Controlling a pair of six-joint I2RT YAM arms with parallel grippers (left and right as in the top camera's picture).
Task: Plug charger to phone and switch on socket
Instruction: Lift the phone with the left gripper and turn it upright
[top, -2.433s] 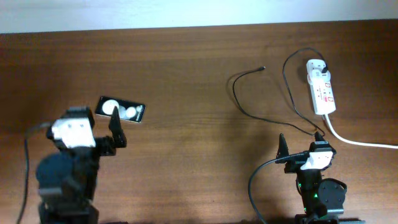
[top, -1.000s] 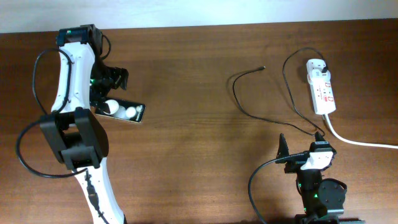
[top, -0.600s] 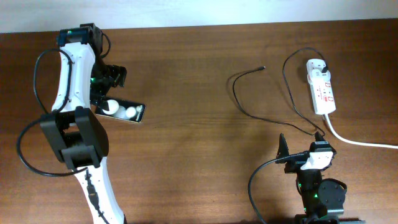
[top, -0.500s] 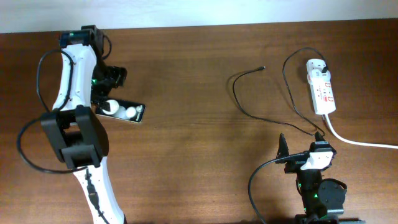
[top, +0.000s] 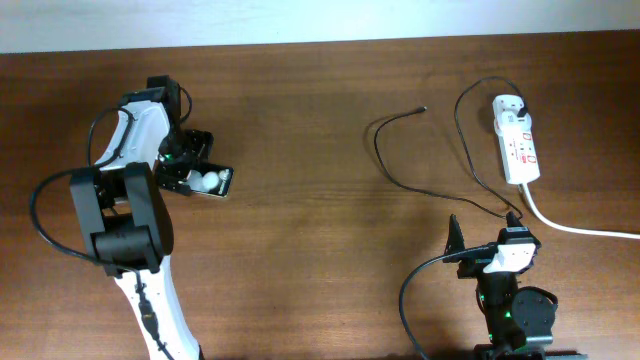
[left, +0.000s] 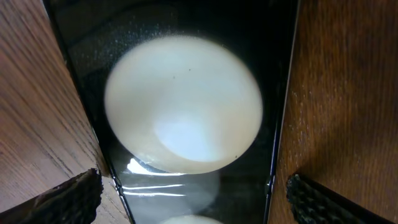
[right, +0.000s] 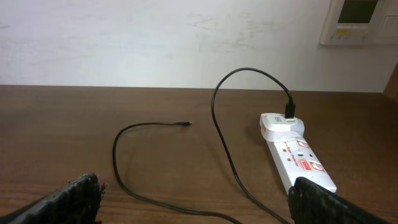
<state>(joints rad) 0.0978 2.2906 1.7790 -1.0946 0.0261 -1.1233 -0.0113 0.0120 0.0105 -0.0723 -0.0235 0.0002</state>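
Both our left gripper (left: 196, 199) and right gripper (right: 196, 199) gape; straddling the phone (left: 186, 124), the left should, we judge, clamp next.

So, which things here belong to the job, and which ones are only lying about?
For the job: phone, charger, socket.
Only around: wall panel behind the table.

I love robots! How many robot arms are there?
2. The left arm reaches over the phone on the left side; the right arm sits folded at the bottom right.
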